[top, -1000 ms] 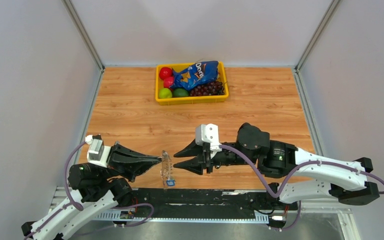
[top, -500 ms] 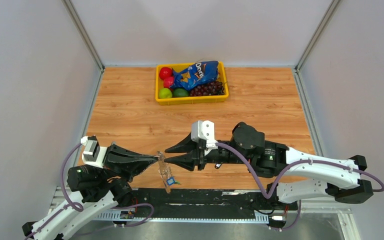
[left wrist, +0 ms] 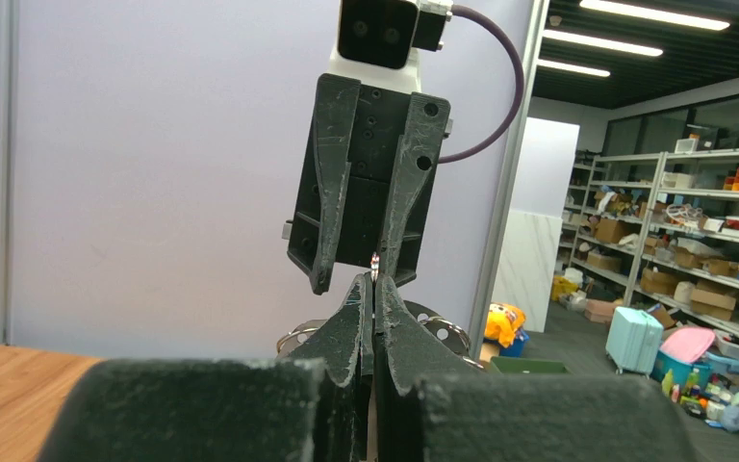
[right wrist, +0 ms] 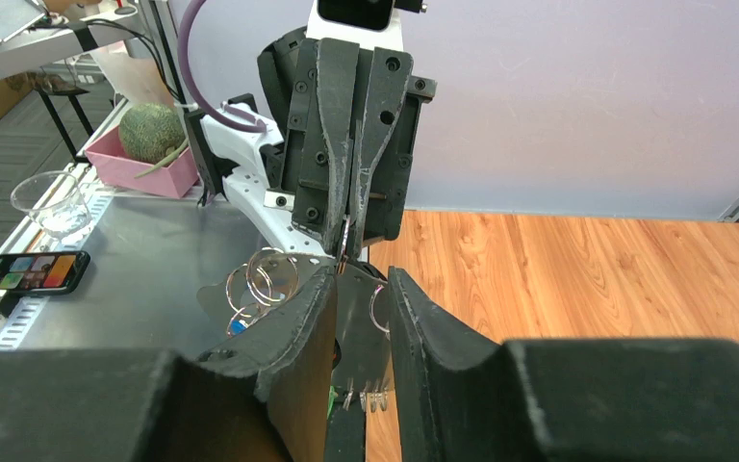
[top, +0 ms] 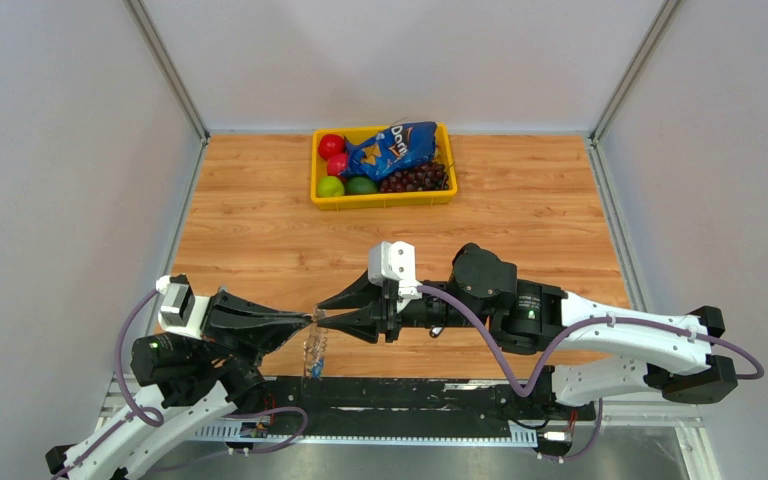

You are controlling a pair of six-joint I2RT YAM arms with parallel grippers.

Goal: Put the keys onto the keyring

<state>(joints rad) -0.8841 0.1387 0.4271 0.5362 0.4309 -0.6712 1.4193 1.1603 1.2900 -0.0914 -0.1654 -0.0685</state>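
My left gripper [right wrist: 346, 239], clamped shut, dangles the keyring [top: 313, 352] just below its tips. My right gripper [right wrist: 361, 281] stands part-open astride those tips. It is best closed slowly and squarely on one metal piece only. The keys [right wrist: 362, 395] are barely distinguishable, and the part I pinch is hidden.

A yellow bin [top: 383, 201] sits at the far edge of the wooden table [top: 520, 200]. In it lie two red fruits [top: 331, 146], two green fruits [top: 330, 187], dark grapes [top: 418, 178] and a blue chip bag [top: 393, 149] resting across the top. Off the table's near side, on a metal surface [right wrist: 144, 260], are a phone [right wrist: 27, 270], a glass [right wrist: 50, 204] and a pink box [right wrist: 149, 171] holding a green, round, rough-skinned thing [right wrist: 151, 132]. Shelves [left wrist: 712, 221] and a teal suitcase [left wrist: 632, 337] stand in the room beyond.
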